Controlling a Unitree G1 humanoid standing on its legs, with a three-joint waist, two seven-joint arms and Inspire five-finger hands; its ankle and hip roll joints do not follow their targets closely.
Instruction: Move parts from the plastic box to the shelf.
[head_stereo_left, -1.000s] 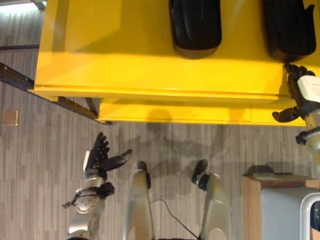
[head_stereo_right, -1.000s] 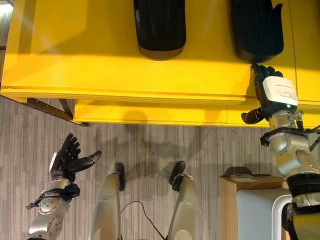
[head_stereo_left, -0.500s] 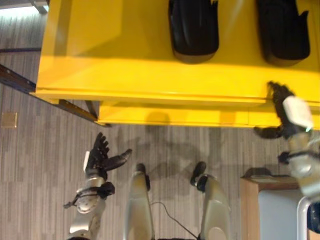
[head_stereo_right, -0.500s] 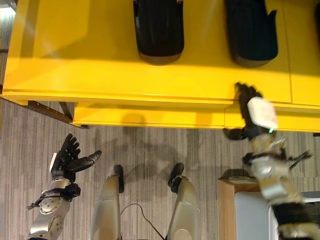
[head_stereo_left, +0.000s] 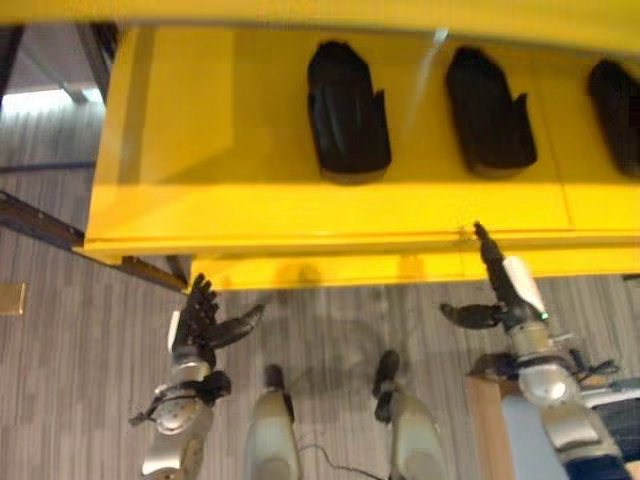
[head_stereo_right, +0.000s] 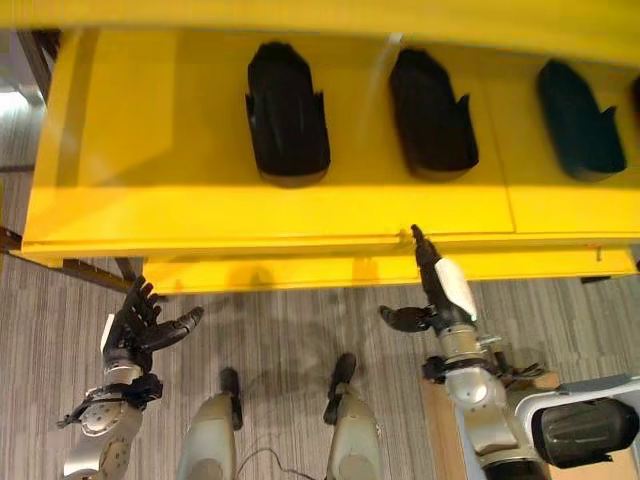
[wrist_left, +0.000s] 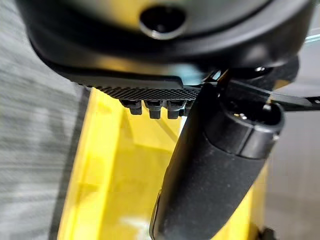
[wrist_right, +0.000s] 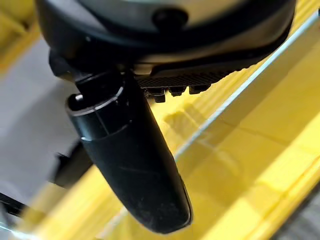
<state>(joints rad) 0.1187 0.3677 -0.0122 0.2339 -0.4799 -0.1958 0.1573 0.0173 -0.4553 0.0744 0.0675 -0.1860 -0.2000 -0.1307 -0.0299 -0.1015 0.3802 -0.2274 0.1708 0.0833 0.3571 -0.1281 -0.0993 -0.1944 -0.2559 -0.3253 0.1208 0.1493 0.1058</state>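
I see black parts lying on the yellow shelf (head_stereo_right: 200, 190). The left part (head_stereo_right: 287, 112) sits on the far side of the shelf, the middle part (head_stereo_right: 432, 114) lies to its right, and the right part (head_stereo_right: 579, 121) lies further right again. They are well apart from each other, in a row. No part is in either robot hand.

My right robot hand (head_stereo_right: 440, 290) is up by the near edge of the shelf, below the middle part. Its fingers are straight and point at the shelf edge, and its thumb sticks out to the left. It is wide and holds nothing. In the right wrist view I see the dark thumb (wrist_right: 132, 165) over yellow shelf boards.

My left robot hand (head_stereo_left: 200, 322) hangs low on the left, over the grey striped floor (head_stereo_left: 60, 380), well away from the parts. Its fingers are spread and straight, its thumb out to the right, and it holds nothing.

At the near right there is a wooden box (head_stereo_left: 482, 420) with a grey bin (head_stereo_right: 590, 425) beside it.
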